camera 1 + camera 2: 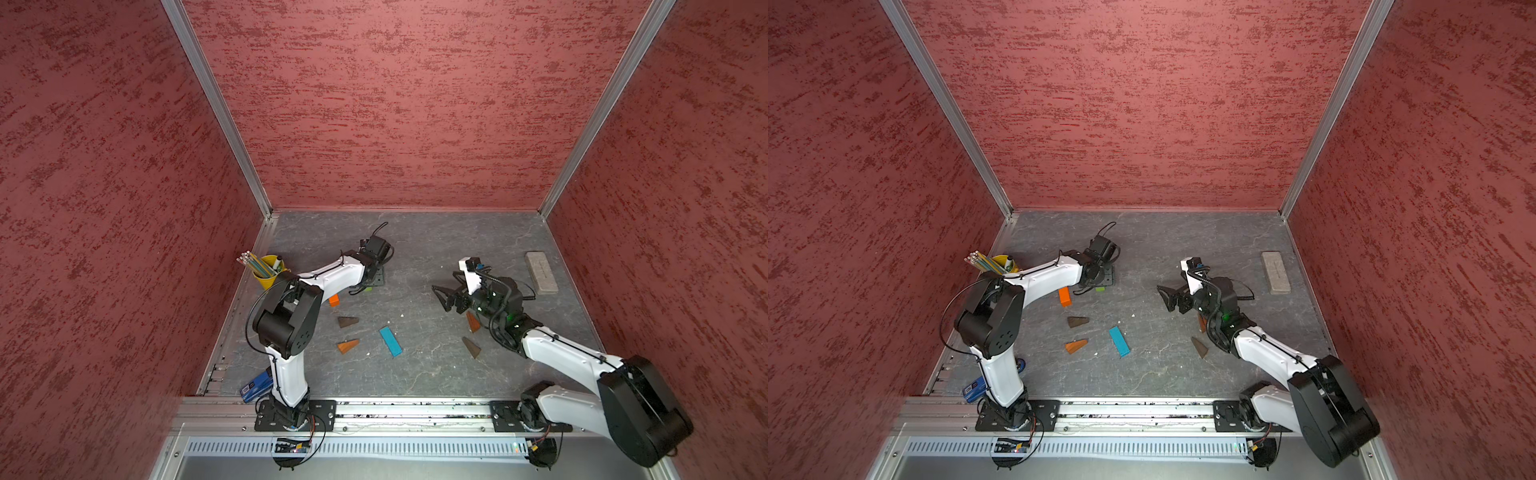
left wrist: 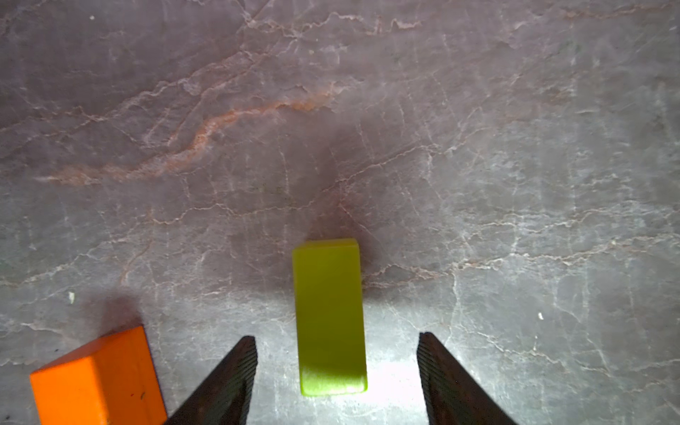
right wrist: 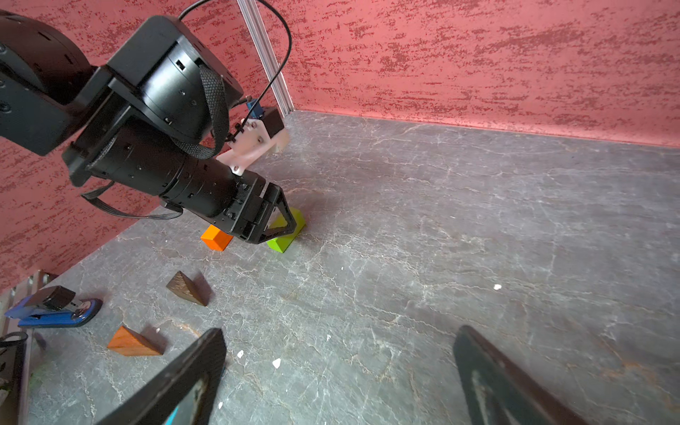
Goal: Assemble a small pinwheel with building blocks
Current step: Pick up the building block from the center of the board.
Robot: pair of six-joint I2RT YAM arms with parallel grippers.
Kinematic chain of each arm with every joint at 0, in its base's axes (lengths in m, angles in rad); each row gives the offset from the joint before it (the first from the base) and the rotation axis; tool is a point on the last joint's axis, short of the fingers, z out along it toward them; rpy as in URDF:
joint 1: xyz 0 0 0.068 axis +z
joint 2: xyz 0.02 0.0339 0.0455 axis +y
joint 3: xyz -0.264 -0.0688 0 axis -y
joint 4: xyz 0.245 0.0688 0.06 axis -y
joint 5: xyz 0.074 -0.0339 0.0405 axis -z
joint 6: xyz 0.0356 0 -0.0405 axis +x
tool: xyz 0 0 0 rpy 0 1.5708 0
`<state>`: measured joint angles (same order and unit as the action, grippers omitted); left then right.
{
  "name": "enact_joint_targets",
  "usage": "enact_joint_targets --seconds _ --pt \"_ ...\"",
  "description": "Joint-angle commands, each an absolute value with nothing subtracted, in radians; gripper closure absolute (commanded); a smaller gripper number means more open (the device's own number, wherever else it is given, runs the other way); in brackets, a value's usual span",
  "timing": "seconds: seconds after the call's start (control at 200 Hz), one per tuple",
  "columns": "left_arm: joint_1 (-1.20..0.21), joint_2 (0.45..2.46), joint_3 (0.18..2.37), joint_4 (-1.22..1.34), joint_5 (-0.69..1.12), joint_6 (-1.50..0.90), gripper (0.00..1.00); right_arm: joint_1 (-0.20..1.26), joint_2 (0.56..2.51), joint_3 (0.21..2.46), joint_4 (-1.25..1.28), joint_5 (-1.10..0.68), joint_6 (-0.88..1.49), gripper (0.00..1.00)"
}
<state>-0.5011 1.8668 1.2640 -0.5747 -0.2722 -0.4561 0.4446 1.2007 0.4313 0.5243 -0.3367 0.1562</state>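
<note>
Closest thing in shot is the pair of dark ridged fingers (image 2: 235, 375) on the left gripper (image 2: 336, 336), right up against its wrist camera. They're spread apart with the lime-green block (image 2: 329, 316) lying flat on the table (image 1: 419, 249) between them. Bare tabletop shows on both sides of the block, so nothing's pinched yet. The right gripper (image 3: 340, 329) hangs wide open and empty, just right of the middle of the table.

There's no pinwheel to speak of, every piece is loose. In both top views the green block sits at roughly 10 o'clock, with the orange block (image 1: 334, 300) just beside it at its 8 o'clock. The blue bar (image 1: 390, 341) lies near the middle. A dark wedge (image 1: 347, 321) and an orange wedge (image 1: 348, 345) lie off its 9 o'clock side, and a second dark wedge (image 1: 471, 347) is over at its 3 o'clock.

What I'd worry about:
- The green block looks a touch nearer one finger than the other, so that pad would land first and could shove or twist it instead of squeezing it square.
- The fingers seem to line up with only one end of the block. A grip there could let it swing when lifted.
- The orange block is near enough that the outside of a finger could bump it.

Hard to see:
- From above, the left arm's wrist (image 1: 374, 253) covers all but a sliver of the green block.
- The fourth wedge (image 1: 473, 322) is half tucked under the right gripper.
- I honestly can't tell whether the left fingertips are touching the table.
</note>
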Motion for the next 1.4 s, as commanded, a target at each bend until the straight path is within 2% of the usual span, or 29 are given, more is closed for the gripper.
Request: enact_joint_targets --seconds 0.0,0.326,0.636,0.797,0.877,1.007,1.152,1.293,1.398 --pt "-0.496 1.884 1.261 -0.549 -0.261 -0.443 0.31 0.452 1.203 0.463 0.509 -0.327 0.149 0.01" --pt "-0.486 1.901 1.274 -0.553 -0.204 -0.422 0.46 0.451 1.182 0.458 0.493 -0.32 0.178 0.01" --pt "-0.47 1.931 1.29 -0.569 -0.212 -0.427 0.48 0.466 1.203 0.464 0.475 -0.356 0.161 0.03" --pt "-0.456 1.945 1.299 -0.563 -0.183 -0.416 0.65 0.507 1.265 0.49 0.437 -0.435 0.107 0.01" --pt "-0.451 1.949 1.302 -0.561 -0.166 -0.407 0.73 0.55 1.29 0.505 0.413 -0.417 0.074 0.01" --pt "-0.441 1.958 1.305 -0.552 -0.117 -0.373 0.8 0.596 1.31 0.516 0.404 -0.386 0.046 0.01" --pt "-0.45 1.97 1.337 -0.537 -0.012 -0.205 0.82 0.628 1.297 0.512 0.387 -0.341 0.022 0.01" --pt "-0.517 1.987 1.381 -0.538 0.066 0.13 0.87 0.63 1.238 0.474 0.4 -0.342 0.016 0.01" --pt "-0.56 1.99 1.401 -0.544 0.127 0.335 0.88 0.633 1.217 0.481 0.358 -0.345 -0.002 0.01"
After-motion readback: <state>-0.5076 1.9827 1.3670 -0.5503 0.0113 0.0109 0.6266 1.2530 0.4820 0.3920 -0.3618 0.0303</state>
